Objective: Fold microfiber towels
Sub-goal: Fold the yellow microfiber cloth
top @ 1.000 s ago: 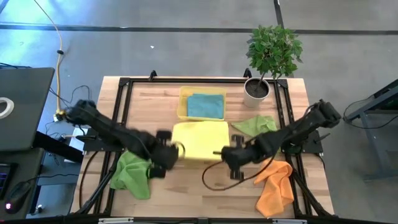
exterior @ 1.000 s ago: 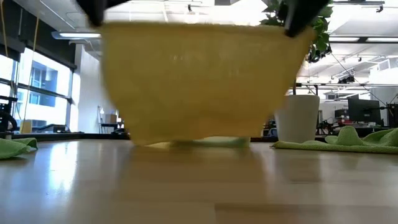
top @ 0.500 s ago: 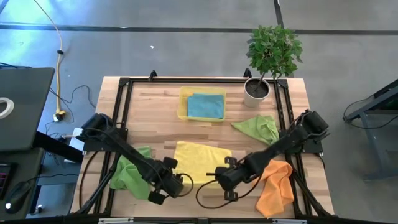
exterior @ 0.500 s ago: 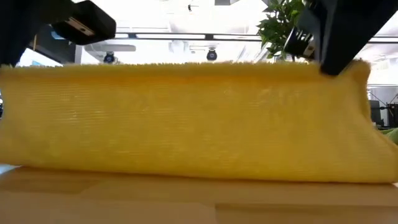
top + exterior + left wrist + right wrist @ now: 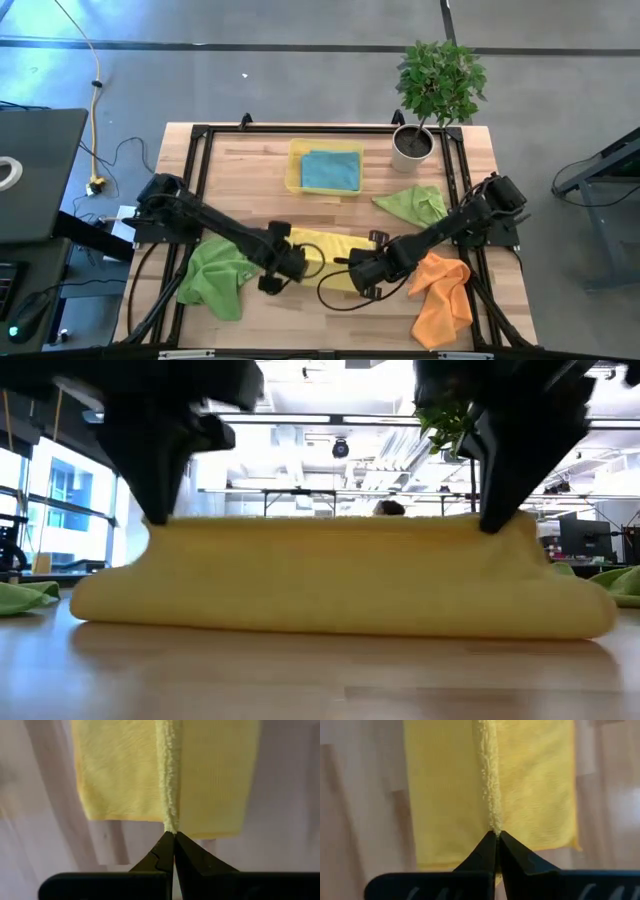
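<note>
The yellow towel (image 5: 322, 252) lies folded at the table's near middle, its lower layer on the wood (image 5: 340, 622). My left gripper (image 5: 291, 263) is shut on its upper edge at the left end. My right gripper (image 5: 364, 271) is shut on the same edge at the right end. A blue towel (image 5: 330, 170) lies in the yellow tray (image 5: 293, 168). One green towel (image 5: 214, 277) lies at the near left and another (image 5: 415, 204) at the right. The orange towel (image 5: 440, 294) lies at the near right. My left gripper pinches the left end of the yellow towel's raised edge (image 5: 170, 825) between its two fingers, from above. That edge (image 5: 175, 528) stands a little above the table; the rest of the towel lies on the wood below it. My right gripper pinches the right end of the same raised edge (image 5: 494, 826) between its two fingers, from above. The edge (image 5: 480, 528) runs level across to the other gripper, and the towel below it rests on the table.
A potted plant (image 5: 414, 143) stands at the far right corner. The black frame rails (image 5: 196, 180) run along the table's sides. A loop of cable (image 5: 335, 290) hangs from my right gripper.
Both grippers carried the hanging yellow towel toward the near edge and down, laying its lower part on the table. They then came back toward the far edge, bringing the held edge over the laid part, so the towel now lies folded over.
</note>
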`<state>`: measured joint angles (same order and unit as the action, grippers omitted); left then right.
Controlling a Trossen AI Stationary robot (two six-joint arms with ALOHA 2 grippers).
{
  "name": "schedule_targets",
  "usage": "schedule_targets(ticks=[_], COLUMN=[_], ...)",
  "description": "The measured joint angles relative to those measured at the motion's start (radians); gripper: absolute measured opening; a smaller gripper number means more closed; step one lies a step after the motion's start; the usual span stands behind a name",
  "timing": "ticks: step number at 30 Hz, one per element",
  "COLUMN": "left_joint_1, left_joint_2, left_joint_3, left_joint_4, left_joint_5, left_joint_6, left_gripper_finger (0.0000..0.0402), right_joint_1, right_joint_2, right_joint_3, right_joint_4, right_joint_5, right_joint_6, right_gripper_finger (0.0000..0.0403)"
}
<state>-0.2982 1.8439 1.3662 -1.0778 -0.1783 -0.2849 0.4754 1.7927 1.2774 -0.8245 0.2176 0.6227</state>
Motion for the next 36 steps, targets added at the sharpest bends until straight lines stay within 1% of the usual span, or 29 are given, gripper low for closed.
schedule_targets(ticks=[4,11,16,19,24,27,32,36], left_joint_1=[0.050,0.113,0.151,0.171,0.193,0.195,0.203,0.210], left_joint_2=[0.000,0.000,0.000,0.000,0.000,0.000,0.000,0.000], left_joint_3=[-0.033,-0.072,-0.081,-0.081,-0.081,-0.081,-0.081,-0.081], left_joint_4=[0.013,0.089,0.111,0.112,0.112,0.115,0.154,0.155], left_joint_5=[-0.005,-0.051,-0.053,-0.053,-0.018,-0.015,-0.042,-0.043], left_joint_6=[0.034,0.116,0.167,0.186,0.193,0.195,0.211,0.211], left_gripper_finger=[0.0001,0.0001,0.0001,0.0001,0.0001,0.0001,0.0001,0.0001], right_joint_1=[-0.037,-0.099,-0.131,-0.144,-0.149,-0.149,-0.149,-0.149], right_joint_2=[0.001,0.001,0.001,0.001,0.001,0.001,0.001,0.002], right_joint_3=[0.000,0.000,0.000,0.000,0.000,0.000,0.000,0.000], right_joint_4=[-0.004,-0.011,-0.016,-0.022,-0.025,-0.029,-0.078,-0.120], right_joint_5=[0.014,0.014,0.009,-0.020,-0.032,-0.028,0.032,0.041], right_joint_6=[-0.047,-0.074,-0.074,-0.067,-0.047,-0.026,0.022,0.064], right_gripper_finger=[0.0000,0.0000,0.0000,0.0000,0.0002,0.0021,0.0080,0.0116])
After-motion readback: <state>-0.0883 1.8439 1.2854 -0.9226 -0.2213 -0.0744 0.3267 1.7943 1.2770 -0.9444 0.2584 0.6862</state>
